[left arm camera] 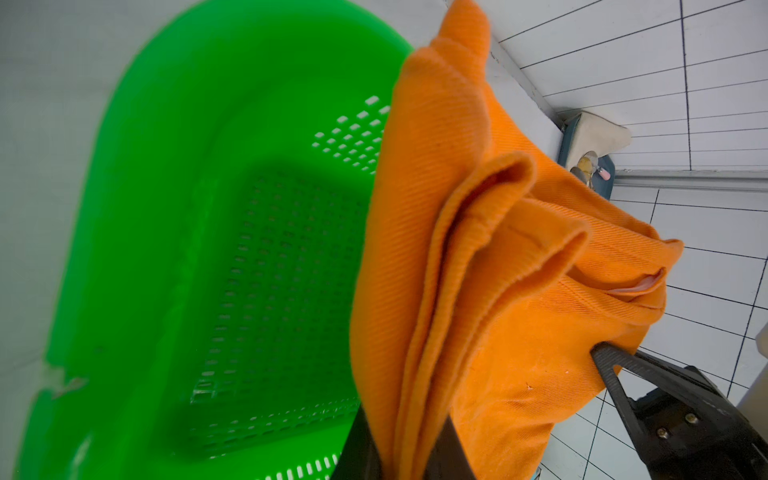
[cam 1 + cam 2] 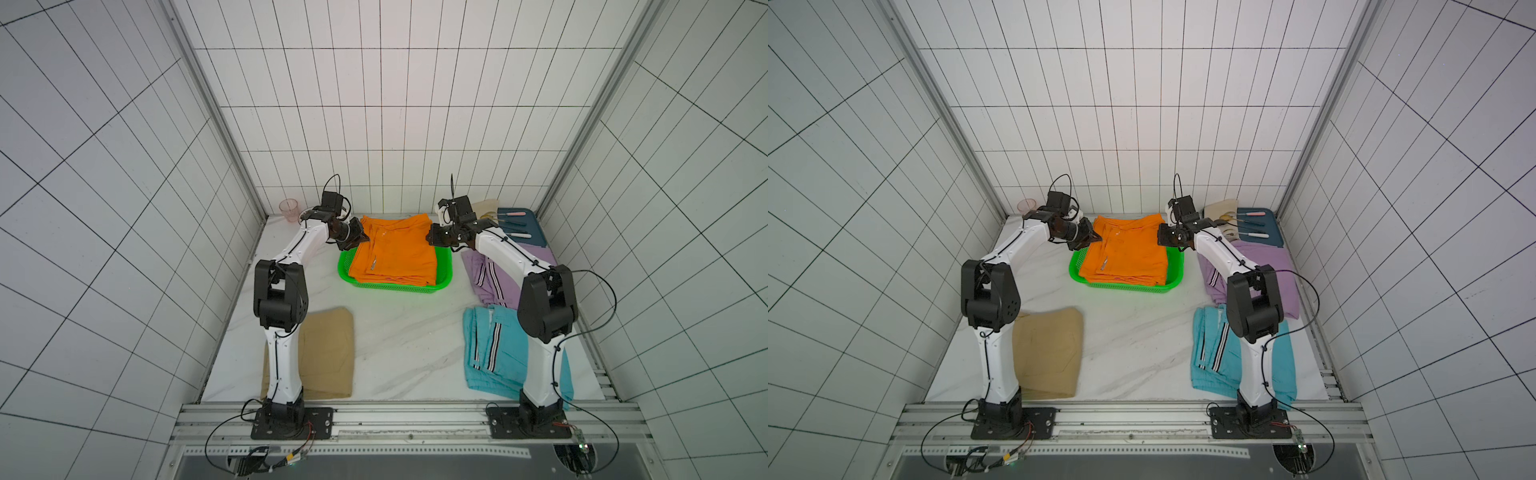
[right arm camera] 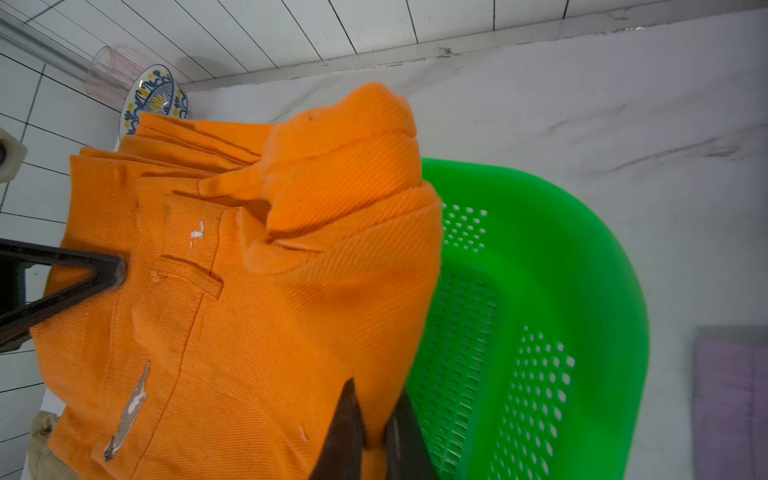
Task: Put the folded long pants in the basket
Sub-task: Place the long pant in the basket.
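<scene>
Clamped by the left gripper (image 2: 363,240) and right gripper (image 2: 430,237) (nine and three o'clock), the orange pants (image 2: 395,249) could be draped over the basket (image 2: 399,286) rim if released unevenly.

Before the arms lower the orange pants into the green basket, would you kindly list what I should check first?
1. Left tool shut on the folded orange fabric pants: ok.
2. Right tool shut on their opposite edge: ok.
3. Bright green perforated plastic basket, visible floor bare: ok.
4. Pants fit inside the far rim: cannot tell; the fabric hides it in both top views.
5. Fold intact: ok, layers stacked, one corner bunched.
</scene>
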Robot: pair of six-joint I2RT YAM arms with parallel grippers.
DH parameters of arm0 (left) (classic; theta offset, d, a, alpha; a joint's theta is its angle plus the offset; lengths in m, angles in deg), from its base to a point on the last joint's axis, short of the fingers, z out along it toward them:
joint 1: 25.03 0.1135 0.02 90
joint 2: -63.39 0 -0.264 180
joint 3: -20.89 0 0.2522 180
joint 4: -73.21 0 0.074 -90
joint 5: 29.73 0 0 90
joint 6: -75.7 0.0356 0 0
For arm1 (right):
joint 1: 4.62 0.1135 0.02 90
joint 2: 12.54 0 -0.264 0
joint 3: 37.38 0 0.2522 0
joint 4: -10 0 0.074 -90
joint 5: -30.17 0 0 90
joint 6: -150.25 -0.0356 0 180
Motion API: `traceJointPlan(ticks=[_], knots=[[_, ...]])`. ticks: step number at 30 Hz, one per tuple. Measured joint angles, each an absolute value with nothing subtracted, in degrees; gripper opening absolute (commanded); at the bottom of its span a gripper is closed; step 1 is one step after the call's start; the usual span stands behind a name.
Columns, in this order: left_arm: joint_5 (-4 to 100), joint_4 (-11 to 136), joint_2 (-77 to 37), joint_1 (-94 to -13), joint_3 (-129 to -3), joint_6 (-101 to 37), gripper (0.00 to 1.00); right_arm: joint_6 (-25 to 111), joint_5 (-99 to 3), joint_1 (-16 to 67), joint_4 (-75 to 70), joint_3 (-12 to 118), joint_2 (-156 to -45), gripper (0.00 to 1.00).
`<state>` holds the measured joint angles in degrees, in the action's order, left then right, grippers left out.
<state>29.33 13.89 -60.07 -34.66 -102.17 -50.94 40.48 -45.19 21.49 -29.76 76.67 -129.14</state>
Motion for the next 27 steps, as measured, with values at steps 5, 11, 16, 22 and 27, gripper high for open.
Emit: traceJointPlan(ticks=[5, 11, 16, 22, 27], knots=[[28.74, 13.52, -61.75, -35.25, -104.42, -50.9, 0.0, 38.07, -46.18, 21.27, -30.88, 76.67, -129.24, 0.0], [28.65, 12.8, -64.38, -35.54, -106.54, -50.66, 0.0, 36.37, -48.08, 21.21, -33.91, 77.24, -131.06, 0.0], [29.68, 11.27, -68.66, -35.47, -109.31, -50.22, 0.0, 35.47, -48.65, 21.21, -35.4, 78.55, -134.67, 0.0], [30.62, 10.09, -69.16, -35.47, -109.53, -50.24, 0.0, 34.88, -48.76, 21.18, -36.86, 80.74, -138.25, 0.0], [30.91, 9.08, -69.16, -35.47, -109.66, -50.72, 0.0, 34.86, -48.41, 21.18, -37.89, 81.13, -138.75, 0.0]])
